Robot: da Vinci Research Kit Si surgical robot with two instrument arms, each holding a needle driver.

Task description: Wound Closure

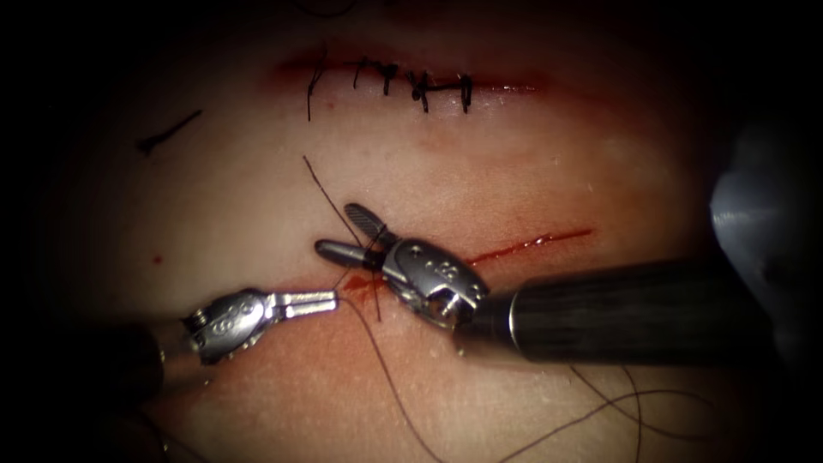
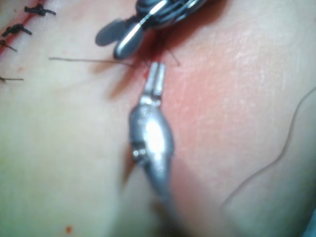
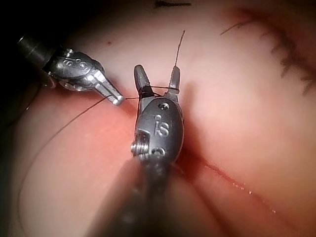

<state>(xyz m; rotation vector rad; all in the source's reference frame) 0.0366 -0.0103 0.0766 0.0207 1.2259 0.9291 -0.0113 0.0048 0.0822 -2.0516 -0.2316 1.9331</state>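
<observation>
- Loose thread point(image 1: 403, 390) runs across the near tissue point(image 1: 257, 197), one strand coming up from the front edge to the left end of the open cut, more loops lying under the right tool's shaft.
- Left tool point(image 1: 330, 301) comes in from the front left, jaws closed, tip right at the left end of the cut; it looks to be pinching the thread there. In the left wrist view point(image 2: 157, 74) the closed tip sits at the reddened spot where the strands meet.
- Right tool point(image 1: 347, 233) comes in from the right, lying over the cut, jaws spread open. Thread runs across between the two jaws near their base, seen in the right wrist view point(image 3: 157, 79); nothing clamped.
- Open cut point(image 1: 531, 243): thin red line running right and slightly up from the tools, red fluid point(image 1: 364, 287) smeared at its left end under the tool tips.
- A short thread tail rises from the tool tips up and to the left over bare tissue.
- Needle: can't make it out, so can't tell where it is or whether it's in the tissue.
- Farther back, a closed wound point(image 1: 403, 81) with a row of dark stitches point(image 1: 420, 86).
- Cut end of thread point(image 1: 171, 131) lies alone on the tissue, far left, well apart from both tools.
</observation>
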